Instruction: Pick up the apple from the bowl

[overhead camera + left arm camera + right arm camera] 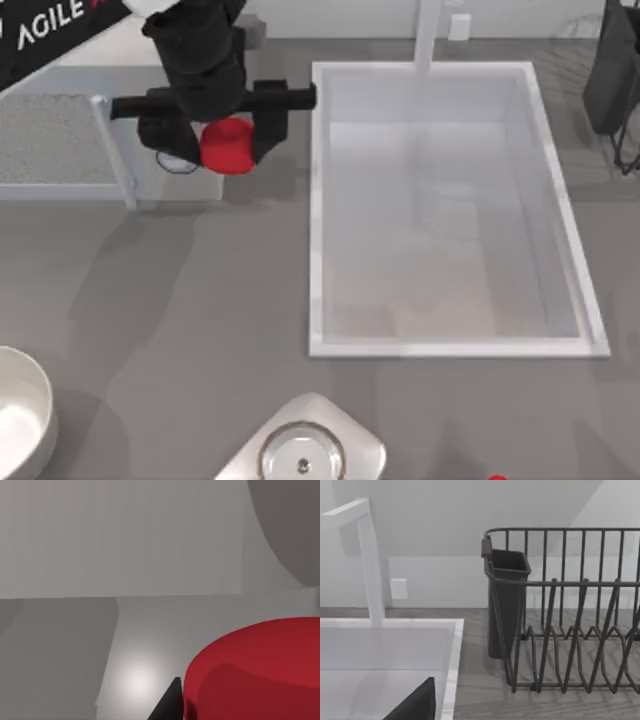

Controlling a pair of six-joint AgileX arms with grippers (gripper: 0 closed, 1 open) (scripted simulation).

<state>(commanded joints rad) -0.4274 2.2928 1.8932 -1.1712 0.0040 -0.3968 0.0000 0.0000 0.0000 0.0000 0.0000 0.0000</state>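
The bright red apple [228,146] hangs high over the back left of the counter, well away from the off-white bowl [18,420] at the front left corner. My left gripper [224,140] is shut on the apple, with a dark finger on each side. In the left wrist view the apple [255,670] bulges close to the camera beside a dark fingertip [167,705]. My right arm [612,70] stays parked off to the front right.
A large white sink [450,340] with a faucet [370,560] takes up the middle right. A silvery rounded-square plate [362,448] lies at the front centre, a tiny red speck [497,477] to its right. A dark dish rack [570,620] stands at the back right.
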